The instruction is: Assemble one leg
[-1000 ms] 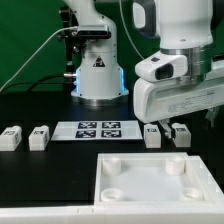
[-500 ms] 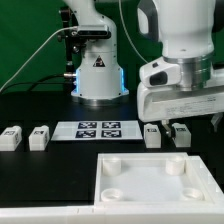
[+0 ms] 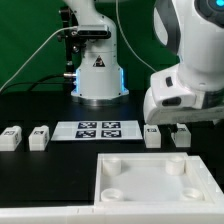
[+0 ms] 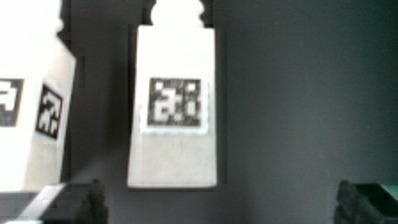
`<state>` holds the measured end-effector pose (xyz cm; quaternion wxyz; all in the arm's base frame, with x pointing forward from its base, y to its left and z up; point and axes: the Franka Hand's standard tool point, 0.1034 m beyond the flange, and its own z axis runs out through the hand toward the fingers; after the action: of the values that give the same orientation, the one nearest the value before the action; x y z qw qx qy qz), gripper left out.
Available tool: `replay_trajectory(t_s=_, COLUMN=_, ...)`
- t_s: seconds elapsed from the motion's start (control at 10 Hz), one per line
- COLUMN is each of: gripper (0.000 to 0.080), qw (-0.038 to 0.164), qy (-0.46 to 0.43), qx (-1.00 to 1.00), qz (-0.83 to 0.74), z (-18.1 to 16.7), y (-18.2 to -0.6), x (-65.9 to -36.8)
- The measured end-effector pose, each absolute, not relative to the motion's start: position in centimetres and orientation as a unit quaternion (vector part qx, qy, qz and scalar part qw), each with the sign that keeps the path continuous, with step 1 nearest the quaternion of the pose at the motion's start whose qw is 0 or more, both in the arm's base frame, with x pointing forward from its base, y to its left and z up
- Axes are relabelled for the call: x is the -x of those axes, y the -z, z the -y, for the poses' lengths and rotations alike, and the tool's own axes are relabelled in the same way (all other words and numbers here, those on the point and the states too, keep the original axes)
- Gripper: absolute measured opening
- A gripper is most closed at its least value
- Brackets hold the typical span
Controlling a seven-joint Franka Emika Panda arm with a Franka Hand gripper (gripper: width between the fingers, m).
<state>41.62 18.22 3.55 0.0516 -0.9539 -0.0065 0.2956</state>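
— Leg (image 4: 178, 110) wanted for this step: where?
— Beyond the large white tabletop (image 3: 150, 180), near the marker board (image 3: 97, 128), at the exterior view's right; flat on the black table (image 3: 40, 110), tag up, framed squarely in the wrist view.
— And the gripper (image 4: 214, 205)?
— Spread wide, holding nothing, poised over the leg, apparently clear of it.
— Advice for the grasp?
— Keep centred on the tag, descend straight, straddle the narrow width, close on the long sides; no tilting, no dragging across the table.
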Motion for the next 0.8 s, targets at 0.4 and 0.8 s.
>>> replay_trajectory(t_s=0.4, gripper=0.0649, qw=0.049, qy=-0.41, qx=0.911, qz=0.013, z=-18.2, y=-3.22, x=-41.24)
replay_trajectory(t_s=0.8, gripper=0.0649, qw=0.04, qy=-0.422, qx=0.906, qz=0.007, z=-18.29, y=-3.26, x=-40.65)
